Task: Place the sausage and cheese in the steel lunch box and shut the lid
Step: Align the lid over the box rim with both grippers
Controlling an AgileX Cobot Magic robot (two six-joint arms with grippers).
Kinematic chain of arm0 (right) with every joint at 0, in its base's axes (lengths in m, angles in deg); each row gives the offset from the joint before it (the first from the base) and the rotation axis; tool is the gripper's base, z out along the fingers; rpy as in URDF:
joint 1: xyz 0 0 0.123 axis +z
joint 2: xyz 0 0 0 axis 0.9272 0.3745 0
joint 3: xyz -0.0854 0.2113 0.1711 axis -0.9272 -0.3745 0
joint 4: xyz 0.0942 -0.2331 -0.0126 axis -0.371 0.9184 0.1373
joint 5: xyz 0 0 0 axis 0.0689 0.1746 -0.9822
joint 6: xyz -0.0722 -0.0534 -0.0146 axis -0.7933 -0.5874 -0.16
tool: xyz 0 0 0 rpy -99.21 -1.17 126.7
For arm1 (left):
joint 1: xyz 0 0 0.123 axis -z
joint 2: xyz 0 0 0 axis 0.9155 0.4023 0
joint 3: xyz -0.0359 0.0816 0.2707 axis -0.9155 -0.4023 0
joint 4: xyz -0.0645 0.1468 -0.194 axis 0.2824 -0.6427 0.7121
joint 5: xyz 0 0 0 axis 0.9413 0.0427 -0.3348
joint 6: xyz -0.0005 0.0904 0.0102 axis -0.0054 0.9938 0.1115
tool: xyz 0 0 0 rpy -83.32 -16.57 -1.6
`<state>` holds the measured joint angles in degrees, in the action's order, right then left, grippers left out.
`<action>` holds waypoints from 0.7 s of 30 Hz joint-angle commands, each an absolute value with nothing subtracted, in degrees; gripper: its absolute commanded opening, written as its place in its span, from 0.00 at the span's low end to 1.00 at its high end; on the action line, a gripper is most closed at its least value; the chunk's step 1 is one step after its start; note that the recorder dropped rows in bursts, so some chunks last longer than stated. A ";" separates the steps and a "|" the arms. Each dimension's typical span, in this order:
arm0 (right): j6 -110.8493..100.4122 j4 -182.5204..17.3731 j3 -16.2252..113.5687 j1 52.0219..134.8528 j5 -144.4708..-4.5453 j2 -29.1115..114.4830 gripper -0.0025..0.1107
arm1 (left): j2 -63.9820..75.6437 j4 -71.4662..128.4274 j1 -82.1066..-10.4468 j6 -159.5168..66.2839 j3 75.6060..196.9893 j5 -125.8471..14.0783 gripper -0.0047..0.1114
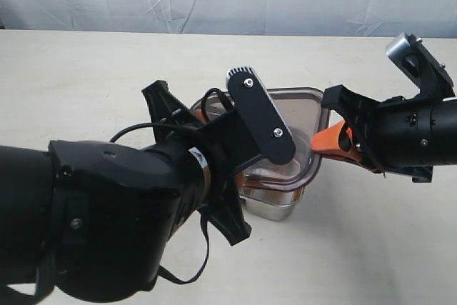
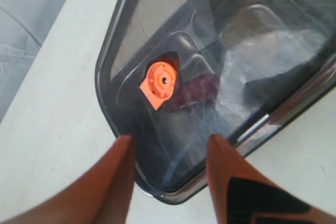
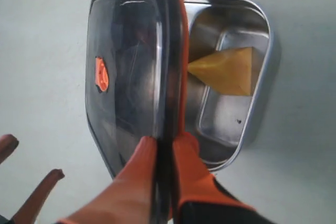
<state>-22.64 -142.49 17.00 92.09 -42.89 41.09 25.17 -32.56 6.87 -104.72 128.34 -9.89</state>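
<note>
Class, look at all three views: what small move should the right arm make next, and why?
Probably ease the lid down flat onto the steel lunch box. The right gripper is shut on the lid's rim, holding it tilted, and the cheese lies uncovered in its compartment.

3 near views, shared lid (image 1: 305, 116)
</note>
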 commanded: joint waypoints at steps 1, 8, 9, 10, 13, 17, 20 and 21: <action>-21.32 -141.02 14.35 92.03 -42.68 38.46 0.01 | 24.64 -33.67 6.80 -106.11 128.62 -10.06 0.41; -21.32 -143.90 13.78 92.03 -45.76 38.22 0.01 | 24.64 -33.77 6.80 -106.49 128.62 -10.94 0.41; -21.32 -143.90 13.78 92.03 -46.08 38.49 0.01 | 24.64 -33.77 6.80 -106.49 128.62 -10.94 0.41; -21.32 -143.90 13.78 92.03 -46.52 38.80 0.01 | 24.64 -33.77 6.80 -106.49 128.62 -10.94 0.41; -21.32 -144.30 13.78 92.03 -46.60 40.81 0.01 | 24.64 -33.77 6.80 -106.49 128.62 -10.94 0.41; -21.47 -145.98 13.78 92.14 -46.28 44.18 0.01 | 24.64 -33.77 6.80 -106.49 128.62 -10.94 0.41; -22.05 -146.81 13.78 92.82 -48.42 44.96 0.01 | 24.64 -33.77 6.80 -106.49 128.62 -10.94 0.41; -22.05 -147.40 13.78 93.41 -49.78 44.95 0.01 | 24.64 -33.77 6.80 -106.49 128.62 -10.94 0.41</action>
